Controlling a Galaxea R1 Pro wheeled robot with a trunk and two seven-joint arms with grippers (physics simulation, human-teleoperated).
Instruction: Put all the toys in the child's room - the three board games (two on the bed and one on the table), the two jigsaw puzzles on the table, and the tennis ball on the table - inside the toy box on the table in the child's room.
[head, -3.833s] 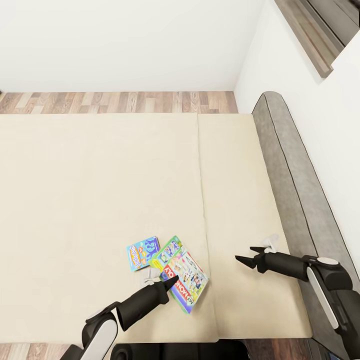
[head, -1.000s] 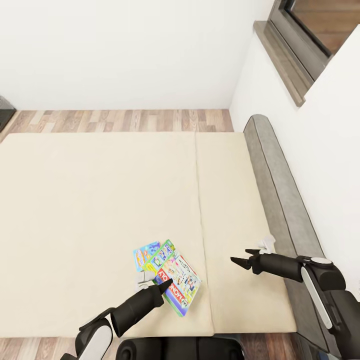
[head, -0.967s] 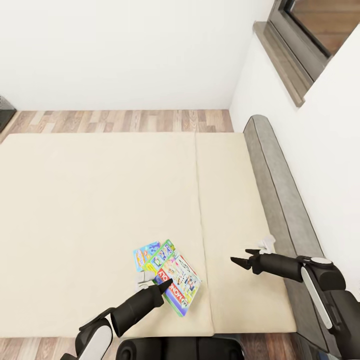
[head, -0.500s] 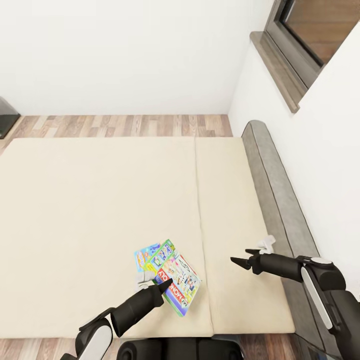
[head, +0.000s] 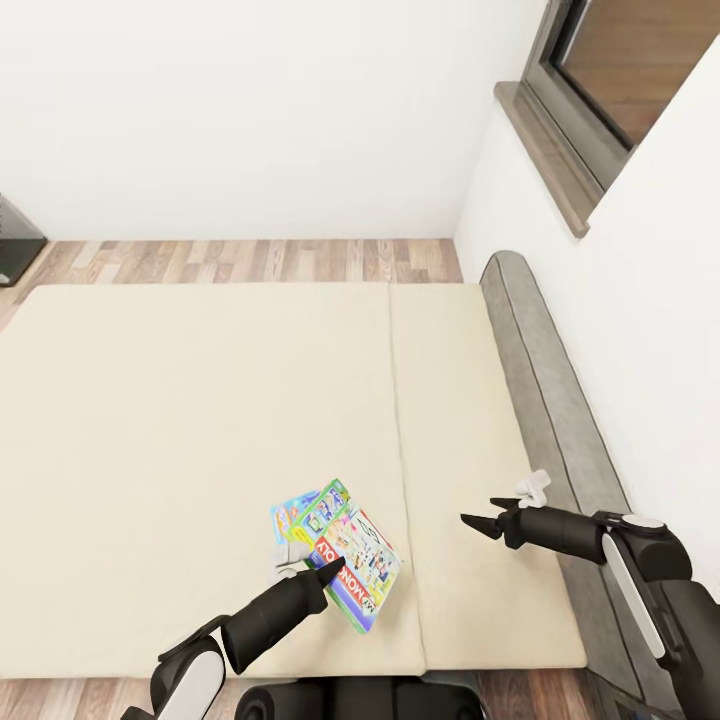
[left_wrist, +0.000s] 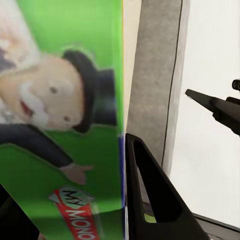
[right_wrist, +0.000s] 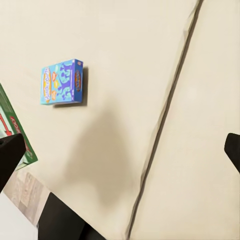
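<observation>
Left gripper: you have it low in the head view, left of centre, closed on the near edge of the white-green game box. In the left wrist view one black finger lies along the edge of that box's green face, with the cartoon man in the top hat right against the lens.

White-green game box: it shows tilted in the lower centre of the head view, with a green border, a red logo strip and a purple edge. It partly covers the blue one.

Blue game box: it lies flat on the bed, just up and left of the held box in the head view. In the right wrist view it sits alone in the upper left, throwing a short shadow on the mattress.

Right gripper: you see it at the lower right of the head view, over the narrower mattress panel, well apart from both boxes. Its two fingers are spread and hold nothing. In the right wrist view only the dark tips show at the frame's edges, with the mattress seam running between them.

Bed: the beige mattress spans the middle of the head view; the grey headboard runs down the right side.

Room: wood floor across the top, white wall above it, window sill at upper right.
</observation>
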